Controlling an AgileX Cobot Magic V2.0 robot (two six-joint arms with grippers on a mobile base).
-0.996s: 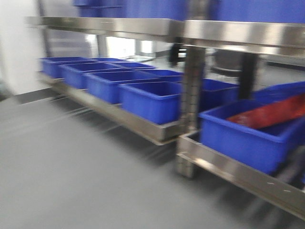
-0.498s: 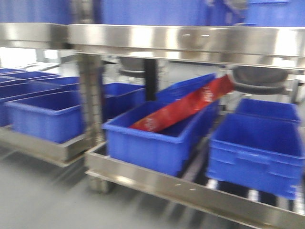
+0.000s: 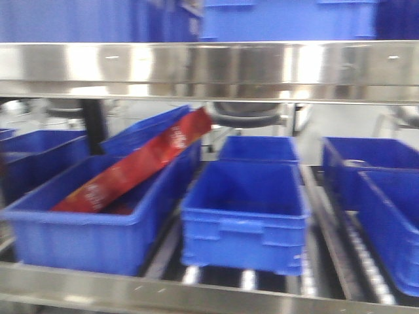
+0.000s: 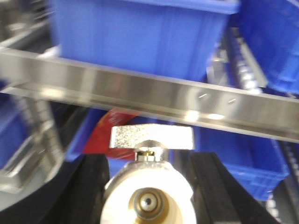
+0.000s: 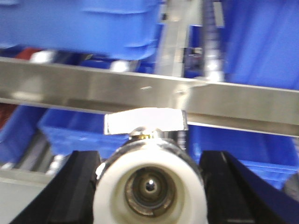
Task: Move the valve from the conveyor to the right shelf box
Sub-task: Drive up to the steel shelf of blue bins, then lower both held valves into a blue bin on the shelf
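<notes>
Since your left gripper (image 4: 150,189) and right gripper (image 5: 149,186) each clamp a valve (image 4: 152,138), pass under the steel shelf rail (image 3: 209,62) and release low inside the empty blue box (image 3: 245,237).

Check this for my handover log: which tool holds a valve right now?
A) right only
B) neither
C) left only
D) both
D: the left tool clamps a valve and the right tool clamps a second valve, each wedged between black jaws.
</notes>
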